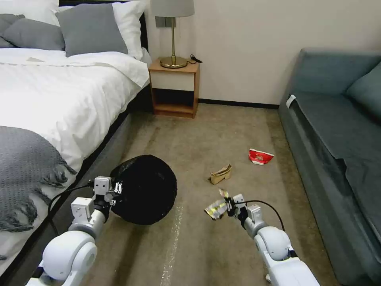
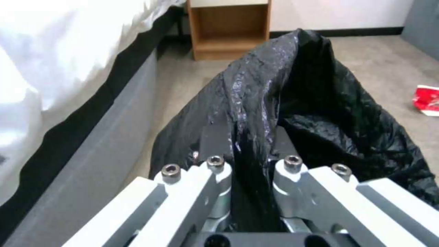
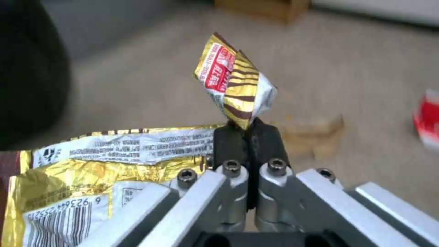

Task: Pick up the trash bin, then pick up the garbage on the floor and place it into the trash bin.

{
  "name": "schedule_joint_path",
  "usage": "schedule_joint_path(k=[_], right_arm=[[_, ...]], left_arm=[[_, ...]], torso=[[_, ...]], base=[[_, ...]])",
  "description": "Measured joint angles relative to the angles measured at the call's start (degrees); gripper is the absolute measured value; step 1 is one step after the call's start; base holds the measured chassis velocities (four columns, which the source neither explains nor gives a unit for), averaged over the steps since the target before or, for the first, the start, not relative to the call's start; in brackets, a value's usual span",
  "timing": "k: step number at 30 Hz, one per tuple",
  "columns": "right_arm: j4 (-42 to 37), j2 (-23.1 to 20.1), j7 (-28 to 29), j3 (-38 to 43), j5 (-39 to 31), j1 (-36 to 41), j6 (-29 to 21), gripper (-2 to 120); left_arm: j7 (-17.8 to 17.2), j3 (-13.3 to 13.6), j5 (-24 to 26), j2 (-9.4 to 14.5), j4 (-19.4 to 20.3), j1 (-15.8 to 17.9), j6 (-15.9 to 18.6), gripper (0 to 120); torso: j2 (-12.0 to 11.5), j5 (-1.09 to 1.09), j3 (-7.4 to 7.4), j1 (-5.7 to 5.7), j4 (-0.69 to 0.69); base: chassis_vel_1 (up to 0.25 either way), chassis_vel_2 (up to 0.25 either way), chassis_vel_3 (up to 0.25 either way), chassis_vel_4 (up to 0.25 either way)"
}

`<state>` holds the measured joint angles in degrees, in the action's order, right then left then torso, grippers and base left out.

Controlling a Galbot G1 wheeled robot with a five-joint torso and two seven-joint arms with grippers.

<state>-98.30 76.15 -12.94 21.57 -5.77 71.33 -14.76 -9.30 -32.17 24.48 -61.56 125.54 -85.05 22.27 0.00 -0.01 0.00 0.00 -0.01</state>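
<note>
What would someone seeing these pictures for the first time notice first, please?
Most striking is the black-bagged trash bin, held up beside the bed with the left end effector clamped on its bag-covered rim. Next is the gold foil wrapper, pinched in the right end effector above the carpet. Beyond it, a crumpled tan carton and a red-and-white packet lie on the floor near the sofa.

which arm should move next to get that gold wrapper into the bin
The right. Its gripper is shut on the crinkled gold-yellow foil wrapper, lifted off the beige carpet floor. The left gripper is pinching the rim of the black-bag-lined round trash bin alongside, so it should just hold.
</note>
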Motion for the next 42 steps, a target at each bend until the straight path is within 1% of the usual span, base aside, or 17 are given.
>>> schedule_joint_path(k=[1,2,3,5,6,10,14,16,21,28,34,35,36,39,40,41,42], right_arm=[[-0.78,0.13,0.09,-0.09,-0.53,0.09,0.58,0],[-3.68,0.76,0.21,-0.92,-2.73,0.50,3.29,0],[-3.68,0.76,0.21,-0.92,-2.73,0.50,3.29,0],[-6.24,1.34,0.12,-2.11,-5.49,1.05,5.75,0],[-8.75,2.10,-0.61,-3.81,-8.35,2.14,7.84,0],[-11.85,3.62,-2.49,-6.83,-10.07,3.72,10.41,0],[-13.39,4.76,-3.22,-8.96,-10.29,4.38,11.16,0],[-14.34,5.68,-4.10,-10.88,-10.26,4.88,11.77,0],[-14.01,6.44,-5.25,-12.60,-9.97,5.00,12.84,0],[-7.48,7.76,-6.85,-13.70,-8.50,3.05,14.19,0],[-3.32,8.46,-6.89,-14.02,-6.18,2.07,14.60,0],[-2.90,8.56,-6.90,-14.02,-5.95,2.00,14.60,2],[-1.93,8.80,-6.90,-14.05,-5.49,1.78,14.60,8],[-1.34,8.85,-6.89,-14.07,-5.22,1.65,14.61,13],[-1.12,8.79,-6.86,-14.06,-5.09,1.63,14.66,20],[-1.12,8.79,-6.86,-14.06,-5.09,1.63,14.66,20],[-1.00,8.53,-6.83,-13.96,-5.00,1.59,14.74,28]], left_arm=[[0.17,0.00,-0.06,0.01,0.16,-0.12,-0.12,7],[0.54,0.00,-0.14,0.10,0.61,-0.41,-0.39,7],[0.54,0.00,-0.14,0.10,0.61,-0.41,-0.39,7],[0.80,0.07,-0.17,0.13,0.90,-0.56,-0.60,7],[1.02,0.33,-0.41,0.07,1.11,-0.68,-0.91,7],[1.45,0.99,-1.12,-0.32,1.37,-0.96,-1.39,7],[1.67,1.44,-2.11,-0.78,1.56,-1.22,-1.73,7],[1.94,1.89,-3.57,-1.60,2.20,-1.95,-1.89,7],[2.58,2.22,-5.15,-2.45,3.42,-3.23,-2.13,7],[3.36,2.24,-6.02,-3.40,6.37,-5.84,-2.49,7],[3.75,2.57,-6.03,-3.69,7.08,-6.05,-2.49,7],[3.79,2.58,-5.99,-3.69,7.07,-5.98,-2.49,7],[3.87,2.58,-5.77,-3.54,6.71,-5.67,-2.49,7],[3.92,2.60,-5.66,-3.44,6.37,-5.47,-2.49,7],[3.94,2.71,-5.66,-3.45,6.18,-5.36,-2.49,7],[3.94,2.71,-5.66,-3.45,6.18,-5.36,-2.49,7],[3.96,2.94,-5.72,-3.63,5.91,-5.20,-2.49,7]], torso=[[0.00,0.00,0.00,0.00,0.00],[0.00,0.01,0.00,0.00,0.01],[0.00,0.01,0.00,0.00,0.01],[0.00,0.00,0.00,0.00,0.01],[0.00,0.01,0.00,0.00,0.01],[0.00,0.00,0.00,0.00,0.01],[0.00,0.00,0.00,0.00,0.01],[0.00,-0.01,0.00,0.00,0.01],[0.01,0.00,0.00,0.00,0.01],[0.00,0.01,0.00,0.00,0.01],[0.00,0.01,0.00,0.00,0.01],[0.00,0.00,0.00,0.00,0.01],[0.00,0.01,0.00,0.00,0.01],[0.00,0.00,0.00,0.00,0.00],[0.01,0.01,0.00,0.00,0.01],[0.01,0.01,0.00,0.00,0.01],[0.00,0.01,0.00,0.00,0.01]], base=[[0.000,0.000,0.000,0.000],[0.000,0.000,0.000,0.000],[0.000,0.000,0.000,0.000],[0.000,0.000,0.000,0.000],[0.000,0.000,0.000,0.000],[0.000,0.000,0.000,0.000],[0.000,0.000,0.000,0.000],[0.000,0.000,0.000,0.000],[0.000,0.000,0.000,0.000],[0.000,0.000,0.000,0.000],[0.000,0.000,0.000,0.000],[0.000,0.000,0.000,0.000],[0.000,0.000,0.000,0.000],[0.000,0.000,0.000,0.000],[0.000,0.000,0.000,0.000],[0.000,0.000,0.000,0.000],[0.000,0.000,0.000,0.000]])
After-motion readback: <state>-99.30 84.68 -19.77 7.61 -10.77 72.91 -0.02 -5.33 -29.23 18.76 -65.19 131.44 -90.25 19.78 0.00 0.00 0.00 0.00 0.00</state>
